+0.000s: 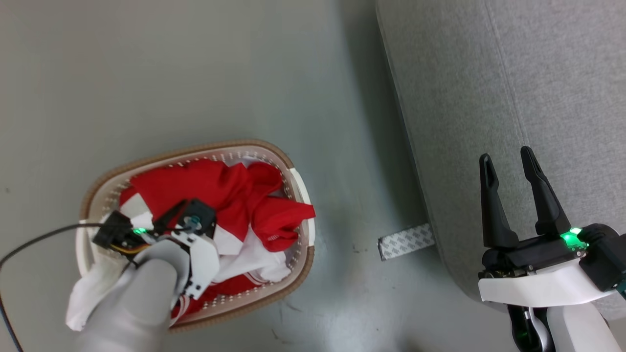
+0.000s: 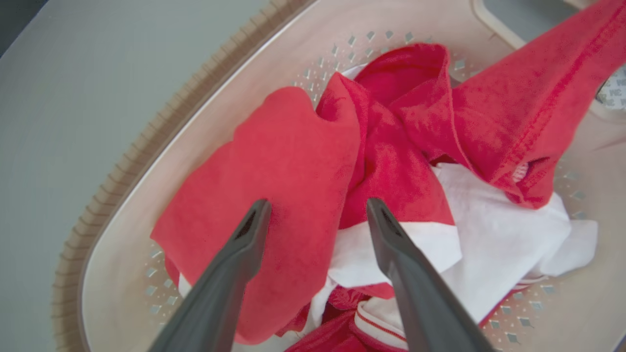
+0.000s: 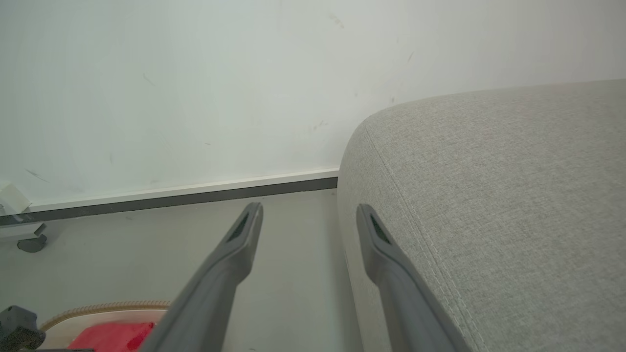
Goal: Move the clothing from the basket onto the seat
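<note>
Right over the basket [image 1: 195, 149], left gripper [image 2: 318, 203] hangs with jaws spread, empty, tips close to the clothing [image 2: 293, 161]. It's all heaped inside, so nothing moved yet. Right of the basket, right gripper [image 1: 505, 156] is spread, empty too. Beyond the basket: tape strip [image 1: 406, 241], then the seat [image 1: 538, 73], no garment showing. Path looks unobstructed.

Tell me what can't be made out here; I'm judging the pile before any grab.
- Left wrist view: floor of the basket, covered by the clothing.
- Left wrist view: whether the open left gripper touches that pile; depth unclear.
- Head view: the sofa, cut off by top and right edges.
</note>
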